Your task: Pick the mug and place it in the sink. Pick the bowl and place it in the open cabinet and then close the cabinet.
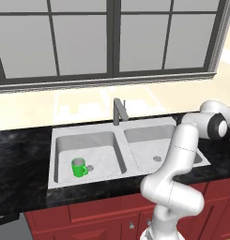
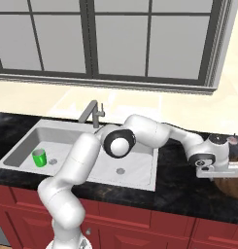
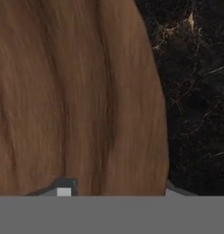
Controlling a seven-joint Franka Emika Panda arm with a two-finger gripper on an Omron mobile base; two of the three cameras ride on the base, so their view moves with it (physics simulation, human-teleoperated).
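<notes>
The green mug (image 1: 79, 167) (image 2: 39, 157) stands upright in the left basin of the grey sink (image 1: 144, 140) (image 2: 135, 165). At the far right of the black counter sits the brown wooden bowl (image 2: 233, 186) (image 3: 77, 91). My gripper (image 2: 220, 173) (image 3: 120, 189) is right down on the bowl's near rim. One fingertip (image 3: 63, 189) is over the bowl's wood and the other lies just outside its edge. The jaws stand partly apart around the rim, with a gap still showing on the inner side. The cabinet is below the counter.
A squared grey faucet (image 1: 118, 111) (image 2: 91, 113) rises behind the sink's divider. The black marbled counter (image 2: 178, 189) (image 3: 195, 91) runs on both sides of the sink. Red drawer fronts (image 1: 102, 208) line the front below. A large window (image 1: 111, 37) spans the back wall.
</notes>
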